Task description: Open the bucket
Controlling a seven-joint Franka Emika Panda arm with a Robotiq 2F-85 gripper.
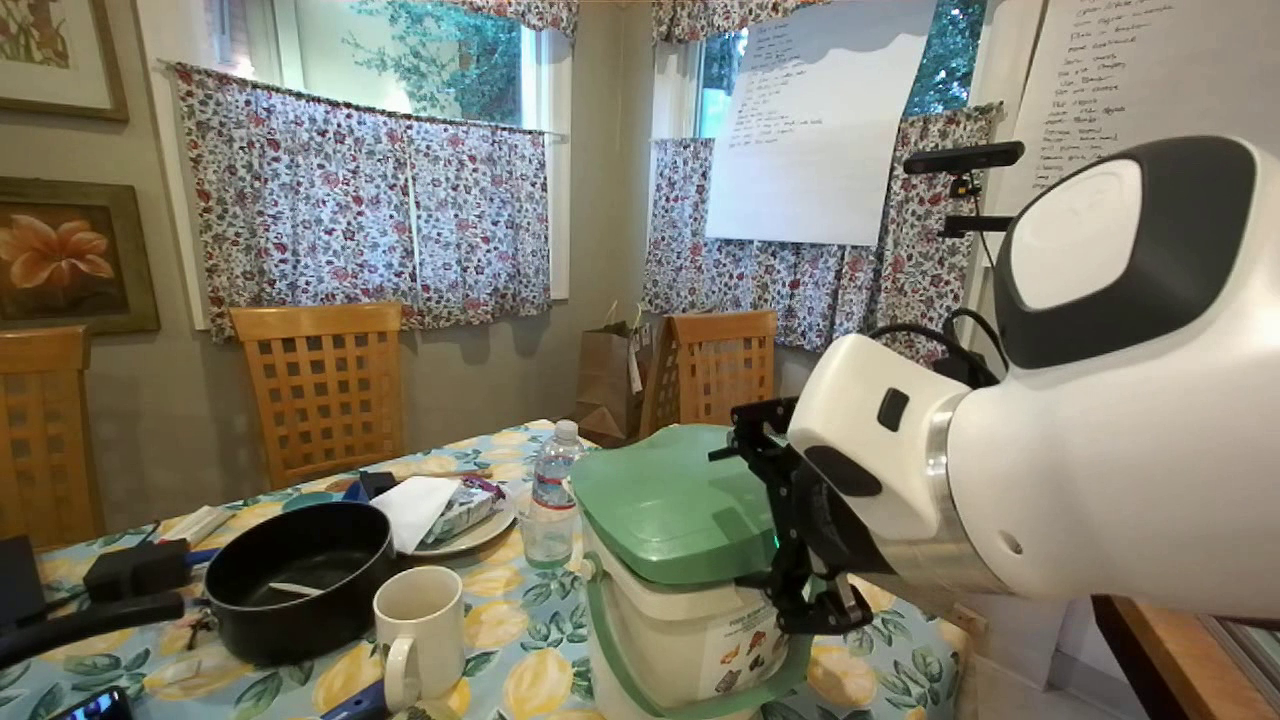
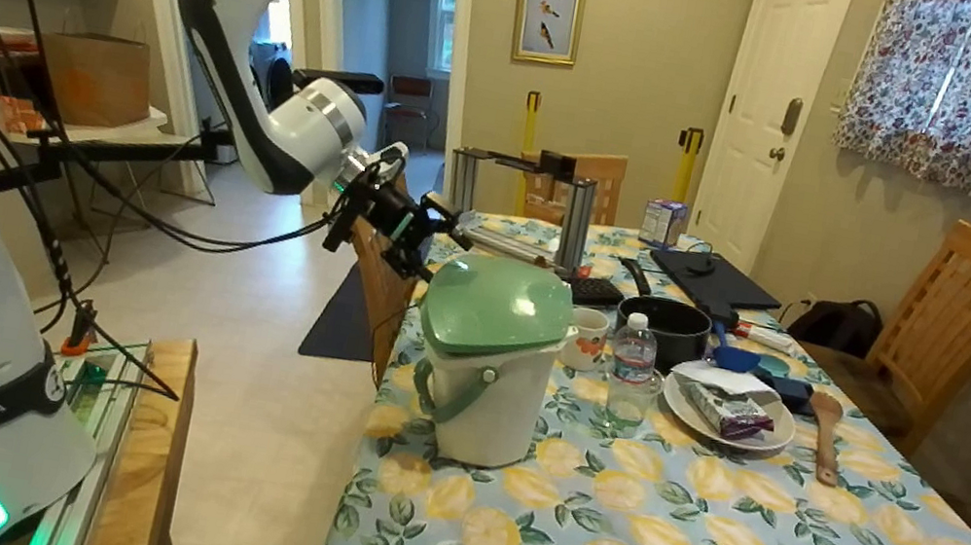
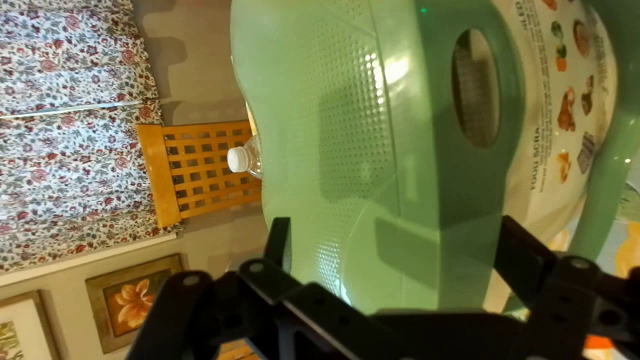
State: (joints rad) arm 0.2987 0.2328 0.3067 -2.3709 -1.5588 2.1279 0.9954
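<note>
The bucket (image 1: 690,640) is a large cream-white bin with a green lid (image 1: 650,505). It stands upright at the table's edge in both exterior views (image 2: 496,417), and its lid (image 2: 495,304) is down. In the wrist view the lid (image 3: 340,120) fills the middle, with an oval hole in its front flap. My gripper (image 1: 737,518) is open at the lid's front edge, also seen in an exterior view (image 2: 446,256). In the wrist view its fingers (image 3: 392,230) are wide apart, one over the lid top, one by the flap's lower edge. I cannot tell whether they touch.
A water bottle (image 2: 633,352) and a clear glass (image 1: 548,540) stand beside the bucket. A white mug (image 1: 430,625), a black pan (image 1: 300,585) and a plate (image 2: 738,441) with packages are nearby. A metal frame (image 2: 574,228) stands farther along the table.
</note>
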